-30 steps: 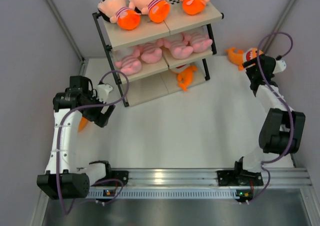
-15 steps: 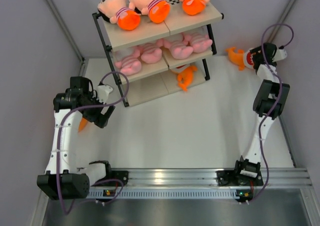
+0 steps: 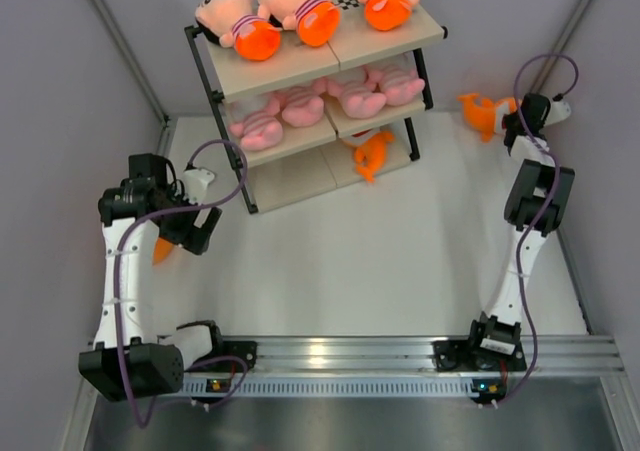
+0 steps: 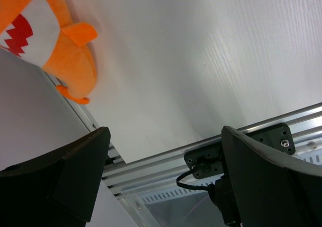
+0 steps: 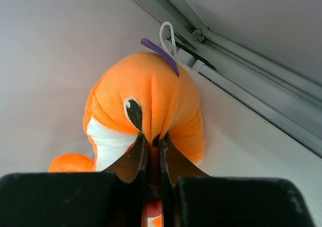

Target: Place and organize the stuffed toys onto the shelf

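The shelf (image 3: 300,67) stands at the back with three peach-headed dolls (image 3: 247,23) on its top board, pink animals (image 3: 352,95) on the middle board and an orange shark (image 3: 372,152) on the bottom one. At the far right lies another orange shark (image 3: 483,111) (image 5: 151,96); my right gripper (image 3: 517,117) (image 5: 153,139) is shut on a pinched fold of its plush. My left gripper (image 3: 186,233) (image 4: 166,156) hangs open over the table's left side, holding nothing. A third orange shark (image 3: 162,251) (image 4: 60,41) lies beside it against the left wall.
Grey walls close in on the left, right and back. A metal rail (image 5: 251,96) runs along the wall just behind the right-hand shark. The aluminium base rail (image 3: 400,356) with both arm mounts spans the near edge.
The right arm has stretched further toward the back right corner and its jaws have closed on the shark. The left arm has shifted slightly left, still open.
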You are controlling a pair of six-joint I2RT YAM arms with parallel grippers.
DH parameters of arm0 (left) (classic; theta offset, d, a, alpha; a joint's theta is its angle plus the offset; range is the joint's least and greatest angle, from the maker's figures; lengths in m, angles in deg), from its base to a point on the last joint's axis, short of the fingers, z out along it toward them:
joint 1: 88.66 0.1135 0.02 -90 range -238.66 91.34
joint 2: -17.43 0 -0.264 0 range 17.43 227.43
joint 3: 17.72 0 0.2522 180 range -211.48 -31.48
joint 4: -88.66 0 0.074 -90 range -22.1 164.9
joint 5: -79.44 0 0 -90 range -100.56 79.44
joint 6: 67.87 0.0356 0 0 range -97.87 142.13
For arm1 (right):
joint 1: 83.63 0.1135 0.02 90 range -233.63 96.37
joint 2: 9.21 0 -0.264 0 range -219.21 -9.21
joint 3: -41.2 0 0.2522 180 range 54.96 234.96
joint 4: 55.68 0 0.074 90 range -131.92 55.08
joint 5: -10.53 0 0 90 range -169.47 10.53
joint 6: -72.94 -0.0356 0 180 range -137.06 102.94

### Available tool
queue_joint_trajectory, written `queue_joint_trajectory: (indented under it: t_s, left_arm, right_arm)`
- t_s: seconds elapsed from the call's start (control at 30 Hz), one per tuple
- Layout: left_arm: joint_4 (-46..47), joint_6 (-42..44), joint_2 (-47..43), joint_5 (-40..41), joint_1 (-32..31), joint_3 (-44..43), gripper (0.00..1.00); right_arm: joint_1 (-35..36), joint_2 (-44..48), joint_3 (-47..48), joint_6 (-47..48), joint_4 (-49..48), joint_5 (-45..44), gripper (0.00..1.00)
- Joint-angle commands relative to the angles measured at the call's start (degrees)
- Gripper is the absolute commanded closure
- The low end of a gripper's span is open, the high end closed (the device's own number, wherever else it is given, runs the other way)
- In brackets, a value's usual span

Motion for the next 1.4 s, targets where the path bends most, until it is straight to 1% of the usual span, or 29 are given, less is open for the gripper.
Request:
queue_joint_trajectory:
  t_s: [0.0,0.13,0.23,0.27,0.3,0.33,0.4,0.43,0.5,0.53,0.6,0.63,0.67,0.7,0.73,0.77,0.8,0.83,0.9,0.93,0.97,1.03,1.07,1.13,1.17,1.2,1.23,1.27,1.37]
  left_arm:
    - [-0.21,-0.8,-0.55,-2.48,0.27,-2.16,0.02]
    - [-0.21,-0.98,-1.25,-4.6,0.27,-2.34,0.02]
    - [-0.21,-1.07,-1.6,-5.82,0.36,-2.34,0.02]
    - [-0.21,-1.15,-1.69,-6.0,0.27,-2.51,0.02]
    - [-0.3,-1.24,-1.69,-6.7,0.27,-2.6,0.02]
    - [-0.21,-1.16,-1.95,-7.23,0.1,-2.86,0.02]
    - [-0.3,-1.07,-2.13,-8.37,0.1,-3.39,0.02]
    - [-0.39,-0.98,-2.39,-9.68,0.1,-3.57,0.02]
    - [-0.56,-0.63,-2.65,-10.92,-0.16,-4.18,0.02]
    - [-0.65,-0.54,-3.0,-11.62,-0.17,-4.36,0.02]
    - [-1.0,0.25,-3.44,-12.42,-0.25,-4.71,0.02]
    - [-1.26,0.6,-3.88,-12.94,-0.34,-4.89,0.02]
    - [-1.79,1.3,-3.97,-14.17,-0.52,-5.06,0.02]
    - [-2.23,1.83,-4.23,-14.87,-0.6,-5.24,0.02]
    - [-2.75,2.18,-4.32,-15.75,-0.6,-5.76,0.02]
    - [-3.19,3.23,-4.32,-17.15,-0.87,-6.29,0.02]
    - [-4.16,3.67,-4.24,-18.21,-1.04,-6.64,0.02]
    - [-4.43,5.07,-4.15,-19.0,-1.13,-7.34,0.02]
    - [-4.52,5.7,-3.8,-21.03,-1.48,-8.05,0.02]
    - [-4.52,6.05,-3.54,-21.64,-1.74,-8.57,0.02]
    - [-4.43,6.75,-3.19,-22.78,-1.92,-9.62,0.02]
    - [-4.6,6.23,-1.87,-25.77,-1.92,-11.21,0.02]
    - [-4.52,5.88,-1.34,-27.08,-1.92,-12.69,0.02]
    - [-4.6,5.0,-0.99,-31.74,-2.01,-13.67,0.02]
    - [-4.43,4.74,-1.16,-33.06,-2.1,-14.11,0.02]
    - [-4.52,4.39,-1.68,-35.86,-2.27,-14.64,0.02]
    - [-4.43,3.95,-2.12,-36.84,-2.45,-14.82,0.02]
    - [-4.43,3.86,-3.08,-38.33,-2.54,-14.91,0.02]
    - [-4.43,3.15,-4.32,-42.38,-2.71,-14.82,0.02]
  right_arm:
    - [-1.24,8.2,-7.16,9.02,-4.89,0.06,1.0]
    - [-1.15,16.82,-17.18,13.43,-10.16,3.65,1.0]
    - [-0.1,25.0,-29.11,17.2,-13.51,4.37,1.0]
    - [0.42,29.11,-31.33,19.3,-13.69,4.11,1.0]
    - [1.65,31.15,-33.44,20.28,-13.7,2.71,1.0]
    - [2.27,35.08,-37.29,20.81,-12.39,1.74,1.0]
    - [4.38,39.23,-41.18,21.87,-11.24,1.47,1.0]
    - [4.91,43.43,-44.41,22.57,-9.15,1.9,1.0]
    - [7.27,47.67,-47.25,24.58,-6.59,3.05,1.0]
    - [8.33,51.69,-49.35,28.16,-2.58,2.96,1.0]
    - [12.72,55.58,-50.77,32.05,2.36,2.35,1.0]
    - [14.3,59.52,-51.82,35.2,5.26,1.91,1.0]
    - [17.53,61.3,-52.35,36.19,10.33,1.82,1.0]
    - [19.65,63.23,-53.49,36.98,12.73,1.91,1.0]
    - [20.81,67.25,-54.11,37.94,14.93,1.91,1.0]
    - [22.73,69.29,-54.81,38.21,19.48,1.73,1.0]
    - [23.62,71.31,-56.12,38.74,21.09,1.73,1.0]
    - [24.41,75.34,-56.75,40.05,22.67,2.17,1.0]
    - [27.66,78.7,-57.63,42.95,25.57,6.55,1.0]
    - [29.07,80.89,-57.37,46.53,26.63,8.83,1.0]
    - [33.08,81.7,-56.93,49.7,27.78,13.81,1.0]
    - [38.98,83.28,-55.96,54.71,28.84,16.49,1.0]
    - [46.06,83.64,-55.79,55.35,27.71,16.93,1.0]
    - [52.96,83.64,-55.79,55.79,21.57,17.55,1.0]
    - [58.64,83.2,-55.61,55.8,19.2,17.9,1.0]
    - [61.14,82.5,-54.91,55.88,17.0,17.9,1.0]
    - [63.16,80.15,-54.12,56.32,13.58,17.99,1.0]
    - [66.92,78.64,-53.07,56.5,12.59,18.25,1.0]
    - [71.95,71.09,-46.92,56.94,10.3,20.36,1.0]
